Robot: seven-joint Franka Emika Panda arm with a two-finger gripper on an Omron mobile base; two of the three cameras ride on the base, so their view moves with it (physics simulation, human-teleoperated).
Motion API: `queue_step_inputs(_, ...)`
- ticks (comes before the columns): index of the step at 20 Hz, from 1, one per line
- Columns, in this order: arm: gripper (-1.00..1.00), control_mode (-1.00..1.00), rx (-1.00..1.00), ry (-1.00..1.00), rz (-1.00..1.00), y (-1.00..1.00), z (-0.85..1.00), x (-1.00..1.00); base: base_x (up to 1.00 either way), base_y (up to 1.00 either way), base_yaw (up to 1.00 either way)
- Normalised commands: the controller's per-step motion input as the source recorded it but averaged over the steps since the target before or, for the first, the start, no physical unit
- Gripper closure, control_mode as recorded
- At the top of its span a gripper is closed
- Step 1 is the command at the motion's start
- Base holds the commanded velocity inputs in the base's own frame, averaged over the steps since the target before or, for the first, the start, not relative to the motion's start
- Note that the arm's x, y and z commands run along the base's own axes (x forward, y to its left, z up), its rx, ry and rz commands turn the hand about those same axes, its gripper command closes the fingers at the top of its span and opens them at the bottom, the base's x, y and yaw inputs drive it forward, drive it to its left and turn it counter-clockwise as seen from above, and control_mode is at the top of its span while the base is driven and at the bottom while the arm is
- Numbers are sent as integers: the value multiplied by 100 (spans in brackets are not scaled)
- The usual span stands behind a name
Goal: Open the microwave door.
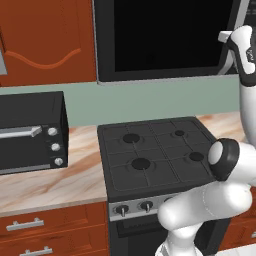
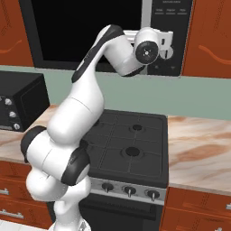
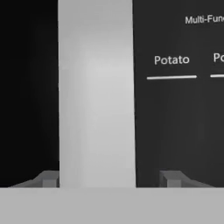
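Fingertips [image 3: 49,178] of the tool [image 3: 108,179] stand spread, one on each side of the silver handle bar [image 3: 96,96], unclenched. Left lies the microwave door [image 1: 165,37], right the control strip [image 3: 179,100]; the microwave [image 2: 90,31] hangs above the stove [image 1: 155,150].

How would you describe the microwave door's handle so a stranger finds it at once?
Start at the stove and look up to the microwave mounted above it. On the right edge of its dark door runs a pale vertical handle, unlike the toaster oven's horizontal bar.
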Motion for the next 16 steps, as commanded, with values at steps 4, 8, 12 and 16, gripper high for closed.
queue_step_inputs(4, 100, -100, 0, 0, 0, 0, 0, 0, 0, 0, 0)
queue_step_inputs(8, 100, -100, 0, -2, 0, 0, 0, -27, 0, 0, 0)
queue_step_inputs(12, 100, -100, 0, -15, 0, 0, 6, -88, 0, 0, 0)
queue_step_inputs(16, 100, -100, 0, -18, 0, 0, 24, -100, 0, 0, 0)
